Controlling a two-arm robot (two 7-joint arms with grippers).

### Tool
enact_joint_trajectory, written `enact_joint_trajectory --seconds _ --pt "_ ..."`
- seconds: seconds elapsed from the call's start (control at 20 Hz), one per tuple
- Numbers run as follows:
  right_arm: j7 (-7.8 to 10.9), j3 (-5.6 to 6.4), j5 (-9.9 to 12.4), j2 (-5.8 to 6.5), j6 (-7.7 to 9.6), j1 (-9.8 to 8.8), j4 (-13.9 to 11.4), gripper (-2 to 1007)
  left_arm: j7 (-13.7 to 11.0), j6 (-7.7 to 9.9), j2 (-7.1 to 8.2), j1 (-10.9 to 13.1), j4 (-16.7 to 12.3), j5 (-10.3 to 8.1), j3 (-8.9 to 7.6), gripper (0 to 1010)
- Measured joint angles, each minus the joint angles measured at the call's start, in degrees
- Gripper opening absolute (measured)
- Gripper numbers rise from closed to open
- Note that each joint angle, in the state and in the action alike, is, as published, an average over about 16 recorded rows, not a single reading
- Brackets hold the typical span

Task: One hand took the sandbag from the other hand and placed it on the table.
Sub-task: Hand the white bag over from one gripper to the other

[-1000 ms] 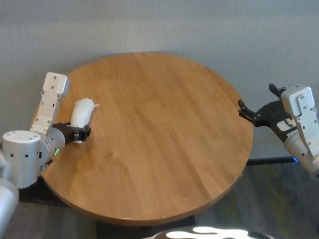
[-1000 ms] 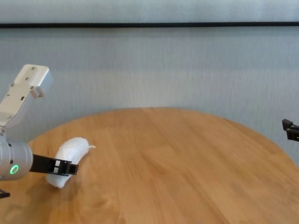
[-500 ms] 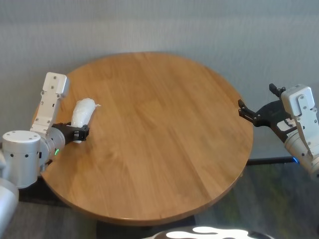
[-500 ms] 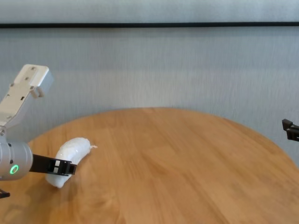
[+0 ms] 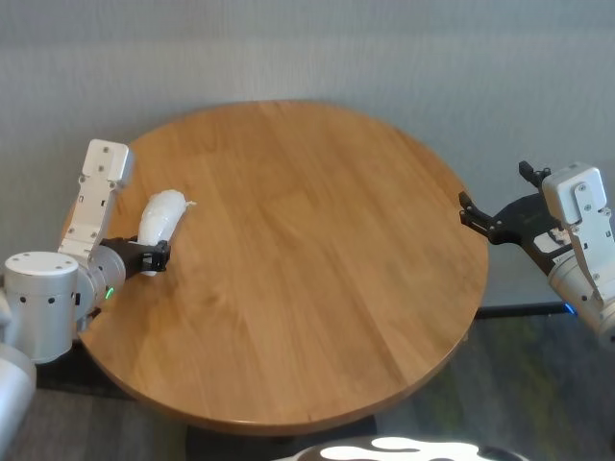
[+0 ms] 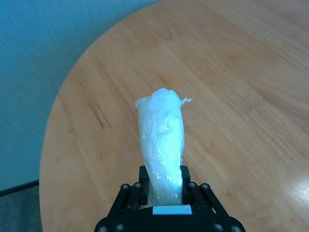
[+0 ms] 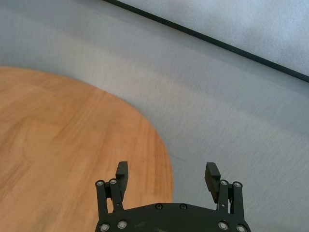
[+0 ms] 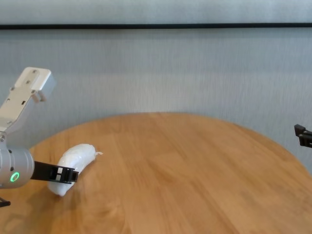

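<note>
Your left hand (image 5: 154, 257) grips sandbag (image 5: 159, 217) at left of surface (image 5: 317, 250). Right hand (image 5: 480, 219) open, well apart at right edge. Handover and placing remain.

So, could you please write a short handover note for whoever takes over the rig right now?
Left gripper: shut on the sandbag near its lower end, over the table's left side; the tufted end points away from the gripper.
Right gripper: open, holding nothing, just off the table's right edge, far from the sandbag.
Done: the left gripper has the sandbag.
Left: bring the grippers together, pass the sandbag to the right one, set it on the table.
</note>
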Motion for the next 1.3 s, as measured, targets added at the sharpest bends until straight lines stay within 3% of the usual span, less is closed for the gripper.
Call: enact_joint_trajectory --seconds 0.65,1.3 --pt "0.00 0.00 0.0 0.00 0.00 0.00 0.0 1001 -0.4 -0.33 -0.03 0.0 0.0 -0.02 -0.13 387" --pt "0.00 0.00 0.0 0.00 0.00 0.00 0.0 1001 -2.1 -3.49 -0.59 0.6 0.0 0.31 -1.42 386"
